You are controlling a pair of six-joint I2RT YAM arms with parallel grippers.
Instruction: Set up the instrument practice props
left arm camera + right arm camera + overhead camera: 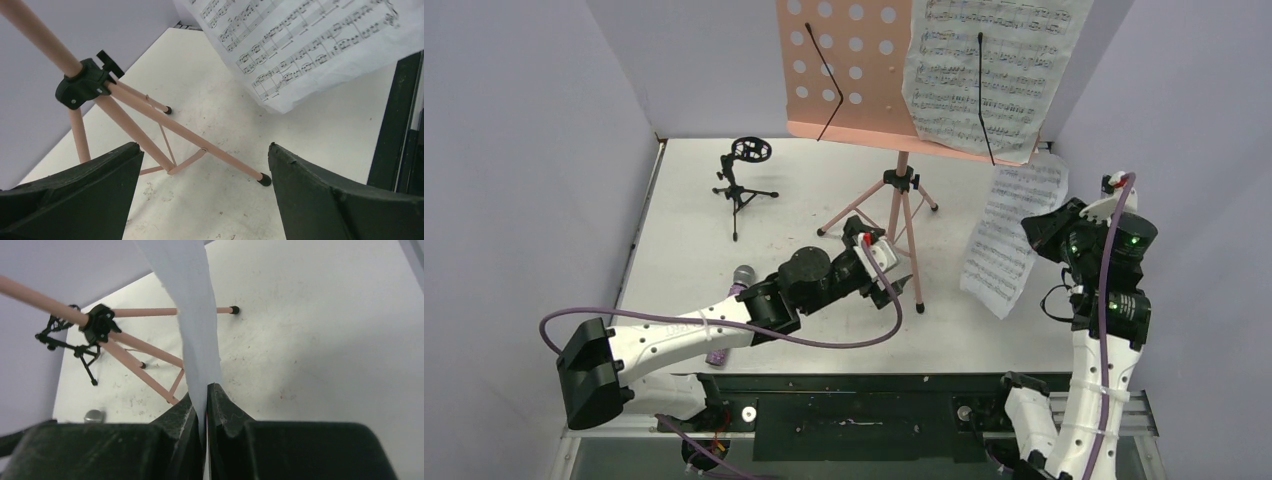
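Right gripper [206,390] clamped on hanging sheet-music page [185,315]; left gripper [204,146] wide apart, facing pink music stand [190,133] legs

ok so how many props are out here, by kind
music stand: 1
pages: 2
mic: 1
mic stand: 1
total: 5

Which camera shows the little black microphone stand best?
The top external view: the black mic stand stands whole, ring on top. The right wrist view shows it small, partly behind the pink music stand. The left wrist view misses it.
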